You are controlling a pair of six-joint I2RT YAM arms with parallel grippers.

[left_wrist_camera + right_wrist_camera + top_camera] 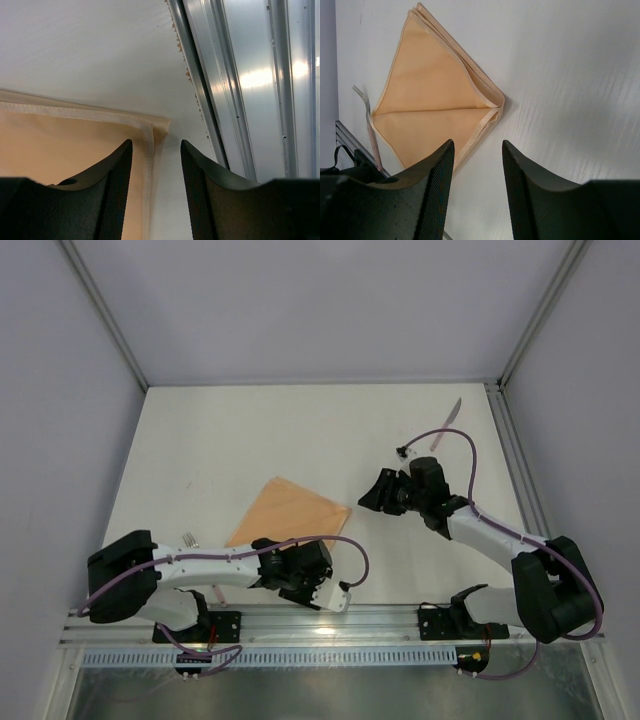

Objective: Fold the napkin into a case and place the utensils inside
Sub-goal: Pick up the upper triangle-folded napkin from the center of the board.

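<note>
The peach-orange napkin (290, 512) lies folded into a smaller layered square, turned like a diamond, at the table's near left. My left gripper (298, 580) hangs low over its near corner. Its jaws stand open astride the stitched hem (147, 165), and nothing is pinched. In the left wrist view the cloth (65, 150) runs under the left finger. My right gripper (372, 494) hovers open and empty to the right of the napkin (435, 100). The knife (447, 423) lies at the far right. The fork (189, 538) peeks out beside my left arm, and its whole length (370, 125) shows past the cloth.
A metal rail (240, 100) runs along the table's near edge, close to the napkin's corner. Grey walls and frame posts (520, 350) enclose the white table (250, 430) on three sides. A purple cable (450, 440) loops above the right arm.
</note>
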